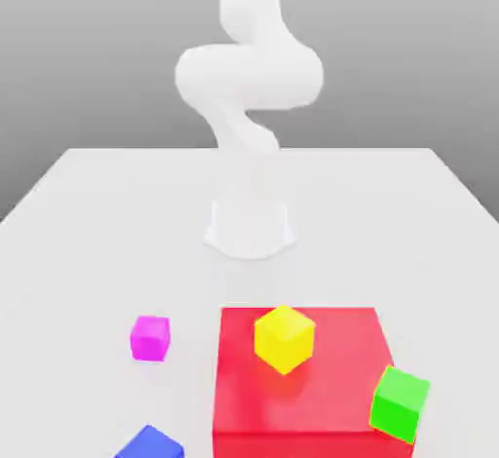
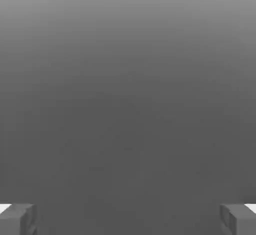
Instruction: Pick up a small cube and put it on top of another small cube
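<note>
While yellow [image 1: 284, 339] and green [image 1: 399, 404] cubes sit at the red block [image 1: 292, 388], blue cube [image 1: 150, 443] nearer the camera, magenta cube [image 1: 150, 338] apart on the table [image 1: 107, 251], gripper [image 2: 128, 220] spread wide, holding nothing.

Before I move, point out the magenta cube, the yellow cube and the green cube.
magenta cube [image 1: 149, 340], exterior view, front face
yellow cube [image 1: 279, 345], exterior view, left-hand side face
green cube [image 1: 395, 416], exterior view, front face

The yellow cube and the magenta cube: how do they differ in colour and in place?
The yellow cube is yellow; the magenta cube is magenta. The yellow cube is seen against the red block, while the magenta cube is at its side, towards the exterior view's left. Both are plain cubes.
</note>
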`<state>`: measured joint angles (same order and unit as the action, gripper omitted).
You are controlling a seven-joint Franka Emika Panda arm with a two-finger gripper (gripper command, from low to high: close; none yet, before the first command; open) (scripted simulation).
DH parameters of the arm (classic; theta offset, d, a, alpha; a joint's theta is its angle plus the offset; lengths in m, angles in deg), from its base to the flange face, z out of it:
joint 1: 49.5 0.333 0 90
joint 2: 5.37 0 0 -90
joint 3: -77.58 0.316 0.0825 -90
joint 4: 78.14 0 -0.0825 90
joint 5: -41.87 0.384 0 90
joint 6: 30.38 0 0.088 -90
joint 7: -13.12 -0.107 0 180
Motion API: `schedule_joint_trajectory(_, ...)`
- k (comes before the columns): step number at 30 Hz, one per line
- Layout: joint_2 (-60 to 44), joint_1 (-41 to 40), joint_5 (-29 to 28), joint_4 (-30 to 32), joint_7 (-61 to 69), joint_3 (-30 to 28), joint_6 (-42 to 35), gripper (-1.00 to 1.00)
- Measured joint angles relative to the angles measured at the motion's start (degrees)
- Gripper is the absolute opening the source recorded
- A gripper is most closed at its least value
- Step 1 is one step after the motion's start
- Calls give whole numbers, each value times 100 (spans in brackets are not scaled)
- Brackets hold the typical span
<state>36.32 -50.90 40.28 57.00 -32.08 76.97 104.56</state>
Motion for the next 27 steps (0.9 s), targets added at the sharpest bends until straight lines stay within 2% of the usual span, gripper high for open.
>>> schedule_joint_trajectory(8, -1595, -513, -490, 1221, 309, -422, 1178, 0)
schedule_joint_trajectory(14, -2871, -834, -610, 2172, 749, -929, 2125, 0)
schedule_joint_trajectory(16, -3370, -911, -479, 2524, 1044, -1127, 2496, 0)
schedule_joint_trajectory(19, -4078, -1055, 64, 2957, 1674, -1189, 3026, 0)
schedule_joint_trajectory(22, -4718, -1295, 707, 2943, 2173, -859, 3524, 0)
schedule_joint_trajectory(26, -5546, -1891, 1109, 2794, 2489, -179, 4191, 0)
schedule_joint_trajectory(27, -5707, -1993, 1130, 2764, 2514, -75, 4322, -100)
